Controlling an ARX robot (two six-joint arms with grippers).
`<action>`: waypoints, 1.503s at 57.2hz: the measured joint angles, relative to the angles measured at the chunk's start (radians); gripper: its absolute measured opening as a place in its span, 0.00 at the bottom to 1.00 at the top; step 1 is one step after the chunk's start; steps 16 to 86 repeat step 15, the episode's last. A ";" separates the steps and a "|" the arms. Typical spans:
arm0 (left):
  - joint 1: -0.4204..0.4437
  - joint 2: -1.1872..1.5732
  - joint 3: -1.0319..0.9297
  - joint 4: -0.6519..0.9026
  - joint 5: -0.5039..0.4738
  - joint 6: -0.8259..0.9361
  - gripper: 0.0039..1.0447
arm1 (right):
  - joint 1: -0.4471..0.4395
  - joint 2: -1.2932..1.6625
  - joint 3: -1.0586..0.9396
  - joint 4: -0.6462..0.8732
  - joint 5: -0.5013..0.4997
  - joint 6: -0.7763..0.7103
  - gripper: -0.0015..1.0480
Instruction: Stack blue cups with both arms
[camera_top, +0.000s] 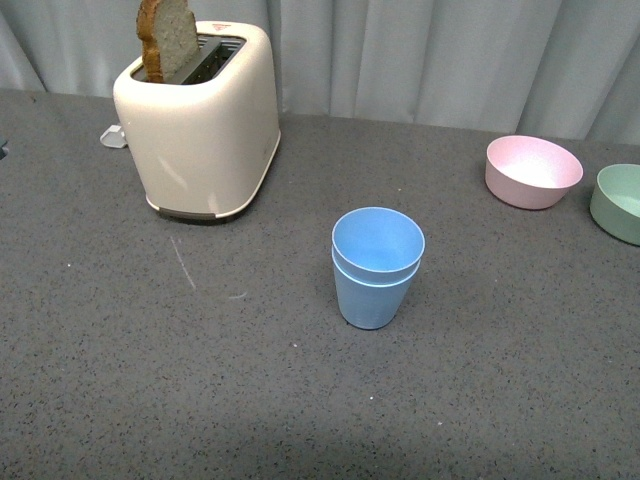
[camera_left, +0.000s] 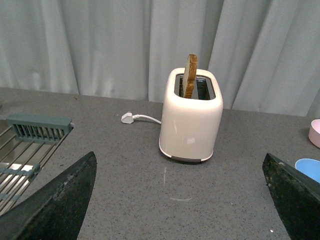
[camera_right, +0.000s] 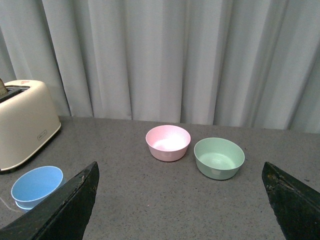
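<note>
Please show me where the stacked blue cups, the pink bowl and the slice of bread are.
blue cups (camera_top: 375, 290): front view, on the outer cup's side wall.
pink bowl (camera_top: 530, 182): front view, on its outer wall.
slice of bread (camera_top: 170, 38): front view, on its crumb face above the toaster slot.

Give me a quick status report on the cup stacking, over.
Left gripper open, empty. Right gripper open, empty. Blue cups nested upright, standing clear of the toaster. Nothing in the way.

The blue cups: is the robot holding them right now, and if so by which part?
Nothing is held. The blue cups stand nested on the table, untouched; the left end effector and right end effector are both open and empty.
</note>
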 joint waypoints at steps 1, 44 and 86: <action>0.000 0.000 0.000 0.000 0.000 0.000 0.94 | 0.000 0.000 0.000 0.000 0.000 0.000 0.91; 0.000 0.000 0.000 0.000 0.000 0.000 0.94 | 0.000 0.000 0.000 0.000 0.000 0.000 0.91; 0.000 0.000 0.000 0.000 0.000 0.000 0.94 | 0.000 0.000 0.000 0.000 0.000 0.000 0.91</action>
